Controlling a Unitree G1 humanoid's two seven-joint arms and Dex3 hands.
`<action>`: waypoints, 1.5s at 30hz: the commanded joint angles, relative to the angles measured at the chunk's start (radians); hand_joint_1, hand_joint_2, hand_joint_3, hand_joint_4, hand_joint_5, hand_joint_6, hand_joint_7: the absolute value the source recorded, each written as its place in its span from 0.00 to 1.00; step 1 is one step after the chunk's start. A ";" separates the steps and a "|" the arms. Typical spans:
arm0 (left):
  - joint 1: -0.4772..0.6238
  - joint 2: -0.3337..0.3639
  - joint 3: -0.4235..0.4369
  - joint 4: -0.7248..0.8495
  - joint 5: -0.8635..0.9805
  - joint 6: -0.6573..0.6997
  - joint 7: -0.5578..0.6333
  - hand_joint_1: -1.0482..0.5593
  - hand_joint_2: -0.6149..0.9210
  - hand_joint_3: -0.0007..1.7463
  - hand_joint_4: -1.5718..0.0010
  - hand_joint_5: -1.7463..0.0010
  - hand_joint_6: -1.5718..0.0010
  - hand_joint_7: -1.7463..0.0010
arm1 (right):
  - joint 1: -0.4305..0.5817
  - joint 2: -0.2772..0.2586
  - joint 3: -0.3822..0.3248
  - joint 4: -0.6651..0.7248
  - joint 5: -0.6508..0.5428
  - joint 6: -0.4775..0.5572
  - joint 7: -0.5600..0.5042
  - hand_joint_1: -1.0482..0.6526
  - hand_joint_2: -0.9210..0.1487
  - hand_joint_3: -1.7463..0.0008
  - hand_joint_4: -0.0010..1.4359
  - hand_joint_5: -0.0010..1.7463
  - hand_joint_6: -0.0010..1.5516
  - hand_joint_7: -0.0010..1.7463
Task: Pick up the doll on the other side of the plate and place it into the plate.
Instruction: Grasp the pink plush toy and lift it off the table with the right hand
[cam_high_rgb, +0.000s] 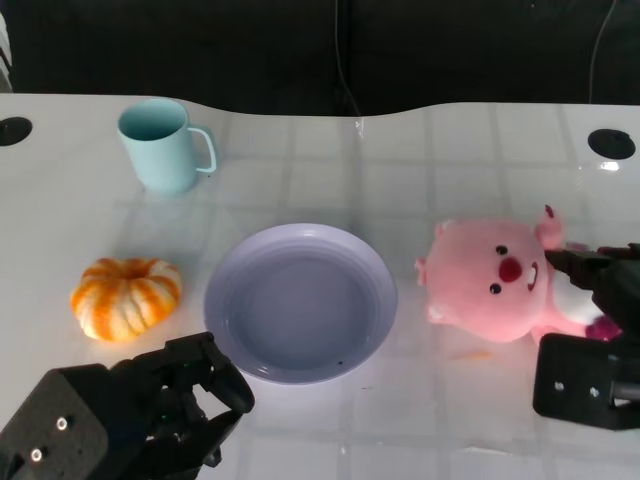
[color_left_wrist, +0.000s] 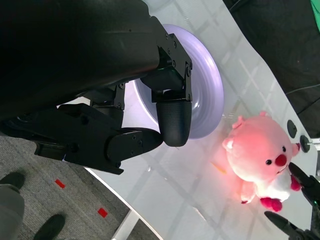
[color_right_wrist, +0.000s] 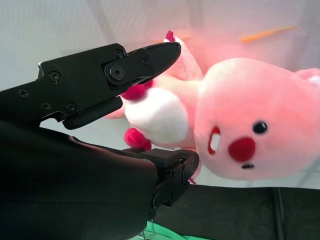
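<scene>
Right robot hand brackets doll beside plate rim.

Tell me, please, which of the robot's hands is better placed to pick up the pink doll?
The right hand: its fingers already flank the pink doll, which lies right of the plate. The left hand sits near the plate's opposite side, beside the pumpkin.

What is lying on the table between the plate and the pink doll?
Only bare white table, in the head view, separates the plate from the pink doll. A thin orange streak lies nearer the robot, outside that gap.
</scene>
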 joint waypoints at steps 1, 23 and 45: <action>0.010 0.012 0.008 -0.023 0.007 0.007 0.006 0.53 1.00 0.31 0.65 0.03 0.66 0.17 | -0.039 -0.002 0.018 0.072 -0.012 0.021 -0.019 0.25 0.01 0.99 0.01 0.16 0.12 0.00; 0.044 0.016 0.010 -0.045 0.008 -0.007 0.003 0.53 1.00 0.31 0.65 0.04 0.66 0.18 | -0.305 0.095 0.170 0.657 0.055 -0.073 -0.159 0.22 0.00 1.00 0.17 0.07 0.22 0.01; 0.045 -0.001 -0.013 -0.024 0.037 -0.029 0.010 0.55 0.95 0.37 0.64 0.04 0.66 0.16 | -0.370 0.113 0.162 0.916 0.132 -0.335 -0.656 0.48 0.03 0.89 0.57 0.89 0.57 0.61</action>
